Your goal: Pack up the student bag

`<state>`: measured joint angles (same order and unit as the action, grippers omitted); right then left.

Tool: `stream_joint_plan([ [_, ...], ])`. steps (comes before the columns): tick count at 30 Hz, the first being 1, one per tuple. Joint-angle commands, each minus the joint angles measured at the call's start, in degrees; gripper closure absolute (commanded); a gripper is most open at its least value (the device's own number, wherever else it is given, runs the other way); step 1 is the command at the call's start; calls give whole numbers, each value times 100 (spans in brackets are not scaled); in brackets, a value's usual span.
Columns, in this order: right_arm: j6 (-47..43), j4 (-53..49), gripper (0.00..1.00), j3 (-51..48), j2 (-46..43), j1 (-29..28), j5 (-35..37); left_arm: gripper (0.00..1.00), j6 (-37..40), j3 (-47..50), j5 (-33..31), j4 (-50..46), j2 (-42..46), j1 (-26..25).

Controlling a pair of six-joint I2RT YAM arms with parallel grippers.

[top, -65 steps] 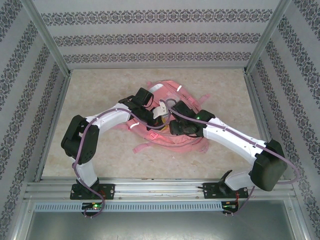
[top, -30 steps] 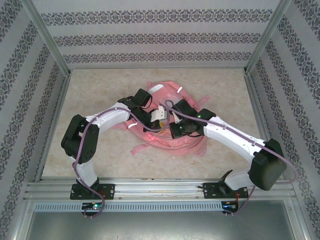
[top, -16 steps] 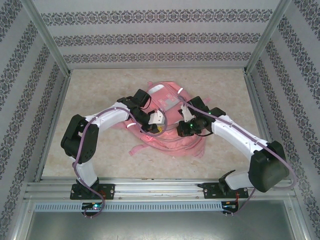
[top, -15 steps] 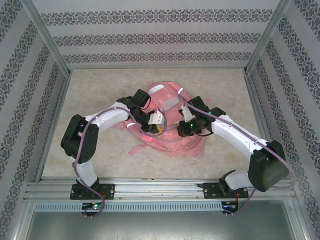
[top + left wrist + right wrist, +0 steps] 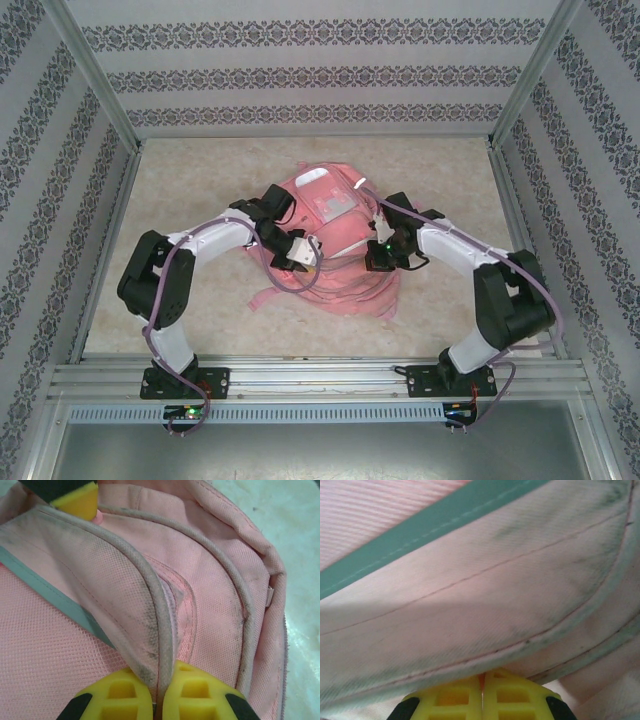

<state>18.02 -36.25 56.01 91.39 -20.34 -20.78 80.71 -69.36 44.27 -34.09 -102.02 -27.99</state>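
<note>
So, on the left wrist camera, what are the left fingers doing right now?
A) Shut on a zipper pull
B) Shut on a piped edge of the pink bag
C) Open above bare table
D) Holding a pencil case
B: the yellow left fingers are pressed together, with the soiled piped edge of the student bag running down between them.

One student bag (the pink one), one counter beneath it, two arms, and two yellow fingers on each arm.
</note>
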Motion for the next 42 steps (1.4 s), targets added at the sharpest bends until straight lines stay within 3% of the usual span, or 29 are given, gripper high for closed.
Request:
stream_joint_plan([
  [1, 156, 266, 100, 13, 290, 233, 635, 100, 303, 230, 109, 99, 391, 270],
  [2, 136, 352, 100, 8, 291, 211, 428, 97, 147, 257, 64, 266, 385, 332],
  [3, 98, 436, 100, 7, 268, 162, 118, 84, -147, 294, -31, 491, 361, 410],
  [4, 50, 503, 100, 21, 224, 76, -167, 63, -493, 296, -175, 618, 335, 444],
  [5, 27, 525, 100, 35, 168, -23, -401, 51, -690, 241, -296, 533, 325, 460],
  [7, 131, 619, 100, 59, 41, -236, -873, 29, -798, -73, -232, -223, 338, 444],
  [8, 193, 698, 100, 58, -14, -339, -1086, 25, -943, -199, -121, -499, 353, 431],
  [9, 262, 858, 100, 36, -87, -462, -1320, 8, -1136, -318, -70, -783, 373, 386],
  [10, 332, 1032, 100, 16, -148, -585, -1525, 1, -1354, -409, -156, -1011, 412, 312],
  [14, 456, 1643, 100, -3, -321, -984, -2059, 1, -2474, -375, -280, -1072, 694, -78],
  [19, 570, 2014, 100, -135, -275, -1137, -2214, 1, -4072, 473, -371, 665, 1193, -288],
  [26, 685, 2229, 100, -365, -287, -1253, -2247, 0, -4036, 466, -1244, 555, 772, -271],
  [28, 662, 2213, 100, -418, -289, -1270, -2247, 11, -3983, 478, -1489, 612, 758, -271],
  [35, 544, 1934, 100, -685, -464, -1280, -1571, 84, -3520, 148, -1489, -22, 546, -247],
  [39, 230, 1197, 100, -604, -585, -1297, -371, 98, -3001, 247, -1236, -187, 695, -246],
  [42, 178, 1203, 100, -772, -728, -1174, 326, 100, -2351, 226, -1023, -499, 759, -221],
])
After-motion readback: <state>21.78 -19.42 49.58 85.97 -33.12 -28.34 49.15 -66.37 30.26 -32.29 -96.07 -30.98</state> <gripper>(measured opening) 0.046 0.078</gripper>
